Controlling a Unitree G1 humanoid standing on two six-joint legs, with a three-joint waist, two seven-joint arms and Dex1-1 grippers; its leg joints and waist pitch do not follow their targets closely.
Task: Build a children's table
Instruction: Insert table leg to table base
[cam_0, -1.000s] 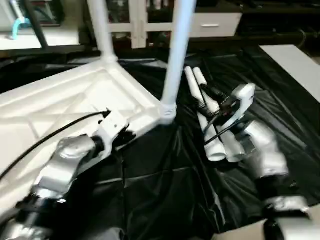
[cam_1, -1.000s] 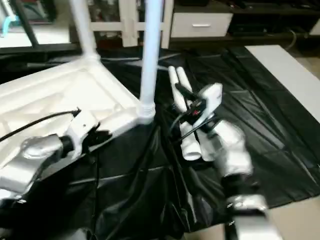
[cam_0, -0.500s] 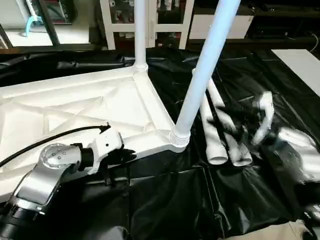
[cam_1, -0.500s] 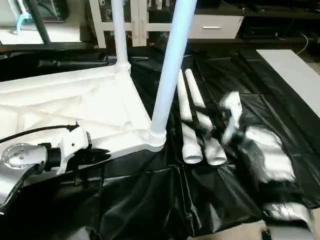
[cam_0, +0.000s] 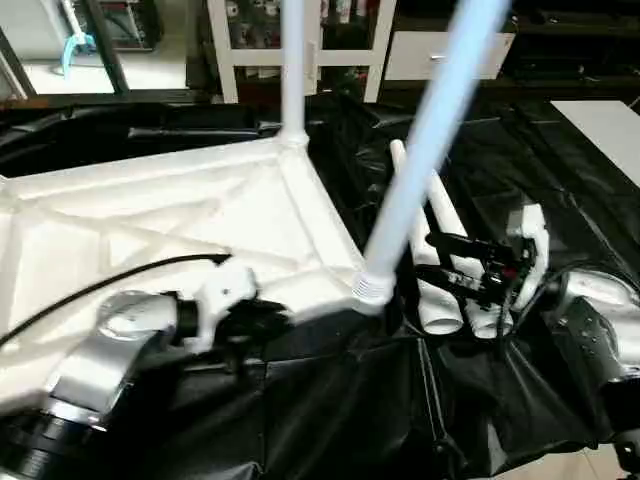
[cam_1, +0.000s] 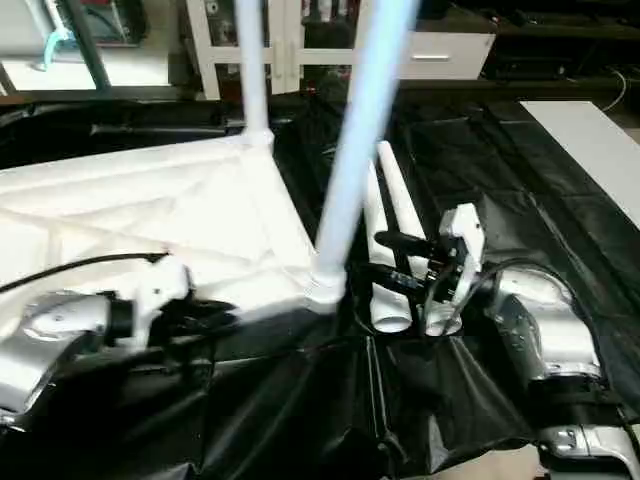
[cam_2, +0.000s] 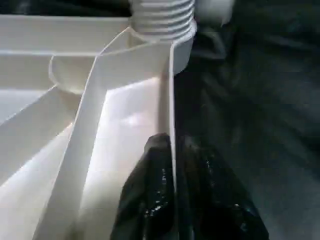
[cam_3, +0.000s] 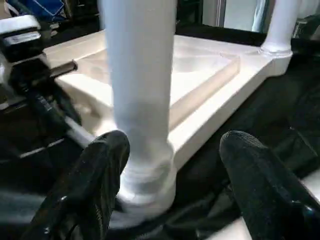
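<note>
2 legs seated in tabletop – left gripper pinches rim, right gripper spread near front leg. Next – likely grab loose legs.

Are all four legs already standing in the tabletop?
No, two loose legs lie on the black sheet beside the tabletop.

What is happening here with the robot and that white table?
The tabletop lies upside down on black sheeting with two legs standing in its corner sockets. The left gripper pinches the tabletop's rim. The right gripper is open near the nearer fitted leg. Two loose legs lie beside the tabletop.
</note>
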